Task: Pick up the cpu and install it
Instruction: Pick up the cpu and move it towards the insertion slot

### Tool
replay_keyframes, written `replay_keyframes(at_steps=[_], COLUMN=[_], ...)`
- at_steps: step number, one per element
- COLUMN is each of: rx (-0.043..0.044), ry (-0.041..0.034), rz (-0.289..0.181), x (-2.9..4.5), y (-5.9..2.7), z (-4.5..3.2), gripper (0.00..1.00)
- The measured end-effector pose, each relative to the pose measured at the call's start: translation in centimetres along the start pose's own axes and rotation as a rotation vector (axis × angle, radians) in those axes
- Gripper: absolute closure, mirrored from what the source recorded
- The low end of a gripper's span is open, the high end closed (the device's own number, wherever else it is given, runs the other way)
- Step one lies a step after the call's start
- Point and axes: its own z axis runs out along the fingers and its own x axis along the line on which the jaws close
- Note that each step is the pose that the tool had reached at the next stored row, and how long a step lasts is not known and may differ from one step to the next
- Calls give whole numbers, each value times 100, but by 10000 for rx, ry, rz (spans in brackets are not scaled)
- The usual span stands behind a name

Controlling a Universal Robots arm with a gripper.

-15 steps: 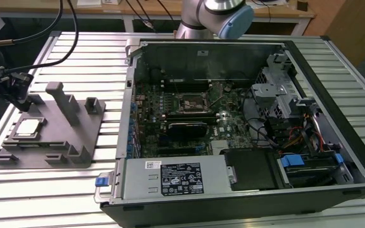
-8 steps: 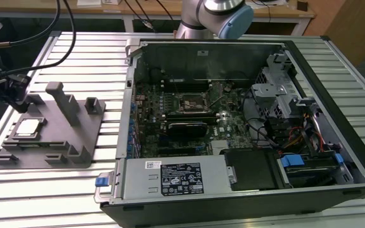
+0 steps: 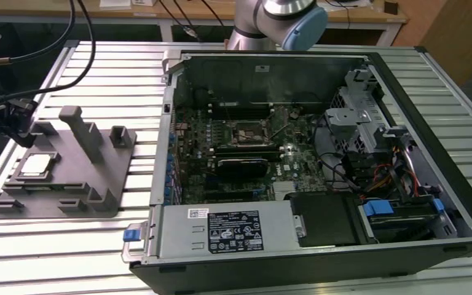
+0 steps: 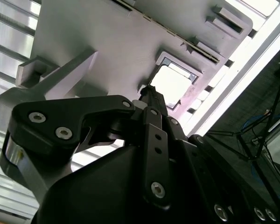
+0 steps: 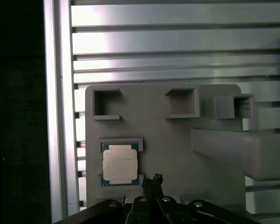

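Note:
The cpu [image 3: 37, 165] is a small square chip with a silvery top plate. It lies flat in a recess of the grey fixture block [image 3: 96, 184] on the exterior view's left. In the first wrist view the cpu [image 5: 120, 163] sits in its framed pocket, and in the second wrist view the cpu [image 4: 173, 85] shows as a bright square. My gripper [image 3: 23, 132] hovers above the block's far left corner, close to the chip and apart from it. The gripper [image 5: 155, 179] [image 4: 151, 92] is shut, its tips together with nothing between them.
An open computer case [image 3: 400, 74] lies on the slatted metal table [image 3: 96, 67], with the green motherboard [image 3: 297, 166] and its black socket frame [image 3: 248, 132] inside. The fixture block carries upright posts [image 3: 84, 132]. Cables [image 3: 47, 52] hang near my wrist.

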Motion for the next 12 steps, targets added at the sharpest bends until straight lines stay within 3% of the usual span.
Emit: replay_keyframes(at_steps=[12], rx=[3], ry=[-3], rz=[46], x=[53], y=[-23], z=[116], gripper=[89])
